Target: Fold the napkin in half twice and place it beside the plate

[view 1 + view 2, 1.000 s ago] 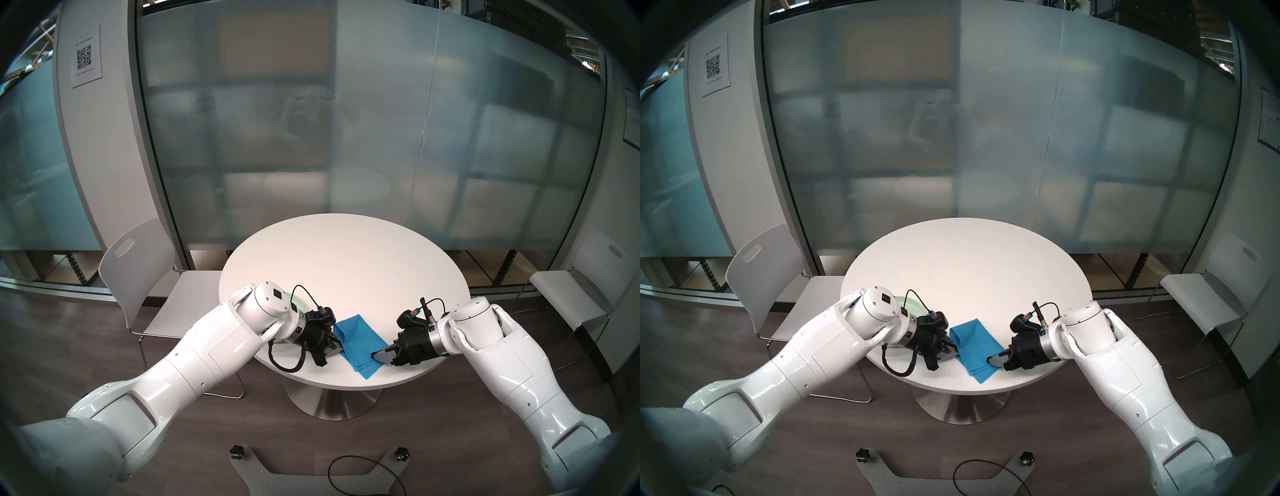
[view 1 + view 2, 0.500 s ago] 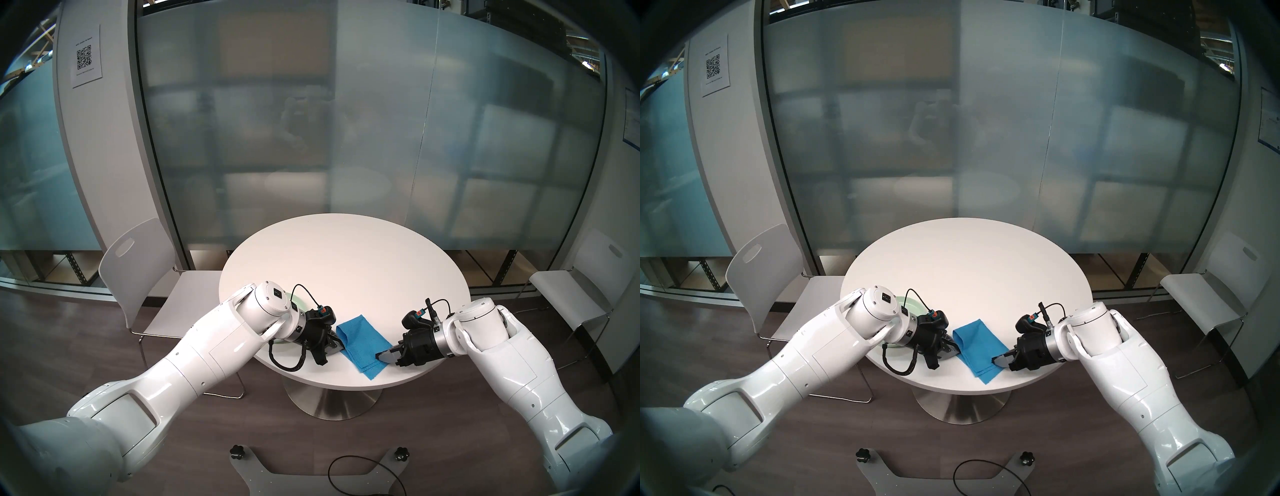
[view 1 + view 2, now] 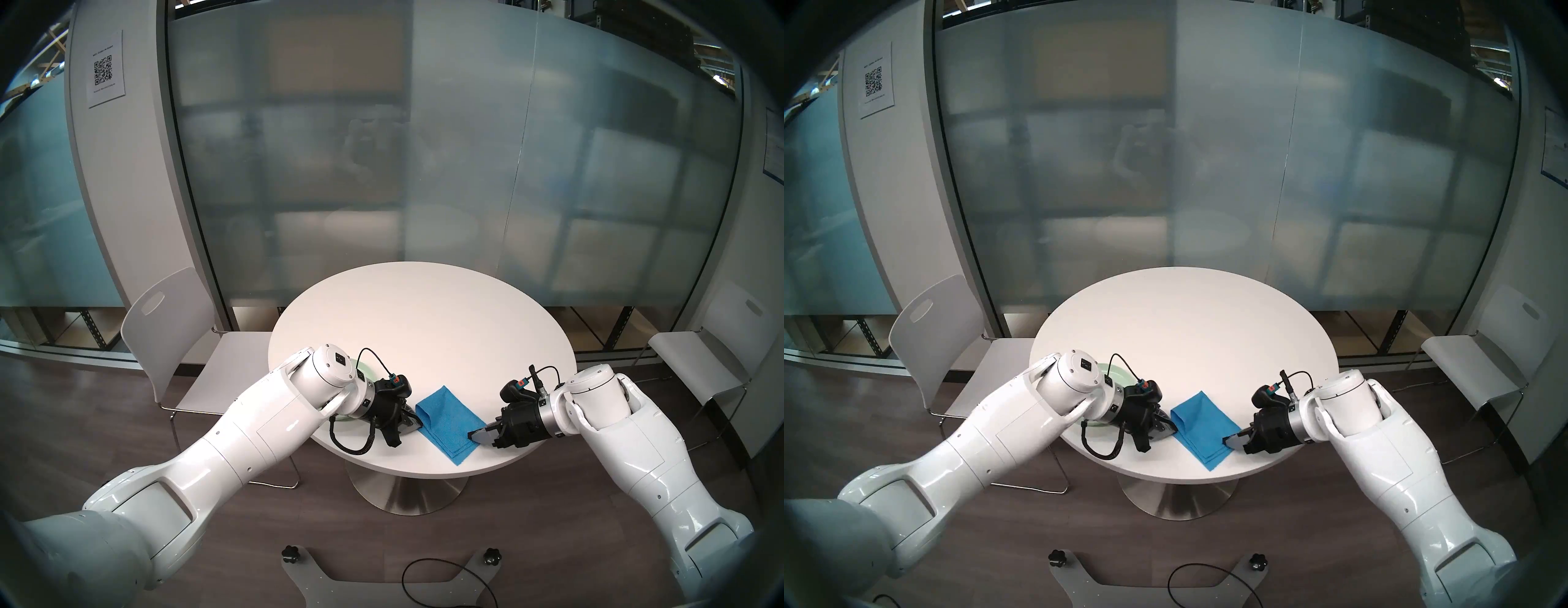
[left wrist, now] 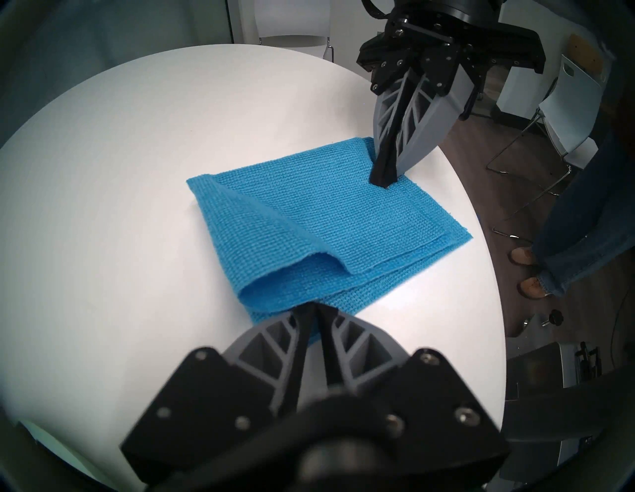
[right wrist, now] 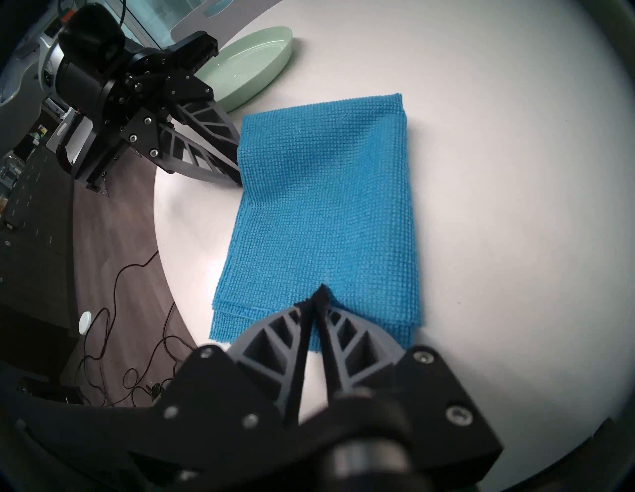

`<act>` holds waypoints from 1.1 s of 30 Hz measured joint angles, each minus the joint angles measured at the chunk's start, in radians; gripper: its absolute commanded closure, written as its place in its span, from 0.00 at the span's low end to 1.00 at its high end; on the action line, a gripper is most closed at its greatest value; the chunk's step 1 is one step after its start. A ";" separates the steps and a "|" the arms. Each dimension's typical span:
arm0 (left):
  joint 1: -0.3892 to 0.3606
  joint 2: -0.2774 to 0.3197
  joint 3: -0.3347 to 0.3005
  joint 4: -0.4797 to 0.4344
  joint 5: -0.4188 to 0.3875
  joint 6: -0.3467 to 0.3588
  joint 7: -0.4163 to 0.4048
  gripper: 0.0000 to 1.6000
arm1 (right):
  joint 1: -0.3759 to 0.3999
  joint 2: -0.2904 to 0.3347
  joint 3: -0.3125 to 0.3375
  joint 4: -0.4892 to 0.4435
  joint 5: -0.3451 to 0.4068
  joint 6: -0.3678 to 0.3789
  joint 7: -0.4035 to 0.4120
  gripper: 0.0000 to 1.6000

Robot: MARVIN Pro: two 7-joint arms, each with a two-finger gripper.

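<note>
The napkin (image 4: 319,220) is bright blue cloth with a coarse, nubbly woven grain, matt all over. The plate (image 5: 254,65) looks like smooth pale green plastic or glazed ware with a soft sheen. The tabletop (image 3: 424,322) is smooth, matt white; its pedestal base (image 3: 409,492) is brushed metal. The gripper fingers (image 4: 415,127) are matt grey ribbed plastic with black pads, bolted to black matt mounts. The arm shells (image 3: 254,429) are glossy white plastic. The floor (image 3: 85,407) looks like dark wood planking.

Round white counter (image 3: 424,322): a folded blue napkin (image 3: 449,420) is laid near its front edge, a mint-green plate (image 5: 251,65) just beside it
</note>
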 measured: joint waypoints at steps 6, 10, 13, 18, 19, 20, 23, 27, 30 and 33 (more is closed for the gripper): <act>-0.001 -0.001 0.002 0.003 0.001 0.000 0.000 0.64 | -0.006 0.004 0.014 -0.002 0.006 -0.005 0.004 0.64; -0.002 -0.002 0.004 0.003 0.001 0.000 0.000 0.64 | -0.008 0.003 0.038 -0.017 0.024 -0.006 0.009 0.64; -0.002 -0.002 0.005 0.003 0.001 -0.001 0.000 0.65 | -0.006 0.000 0.054 -0.033 0.038 -0.005 0.009 0.64; -0.002 -0.003 0.007 0.003 0.001 -0.001 0.000 0.65 | 0.001 -0.004 0.068 -0.048 0.053 0.005 0.004 0.64; -0.002 -0.003 0.008 0.002 0.001 0.000 0.000 0.65 | 0.003 -0.005 0.068 -0.049 0.055 0.008 0.001 0.64; -0.002 -0.003 0.008 0.002 0.001 0.000 0.000 0.64 | 0.004 -0.006 0.068 -0.049 0.055 0.009 -0.001 0.64; -0.002 -0.003 0.008 0.000 0.001 0.001 0.001 0.65 | 0.014 -0.011 0.057 -0.041 0.056 0.010 -0.005 0.65; -0.002 -0.003 0.009 -0.001 0.001 0.003 0.002 0.64 | 0.029 -0.022 0.028 -0.012 0.054 0.001 -0.004 0.67; -0.002 -0.003 0.009 -0.004 0.001 0.009 0.004 0.64 | 0.050 -0.040 -0.008 0.030 0.048 -0.011 0.001 0.67; -0.002 -0.003 0.008 -0.005 0.001 0.013 0.005 0.64 | 0.063 -0.051 -0.028 0.053 0.042 -0.018 0.003 0.69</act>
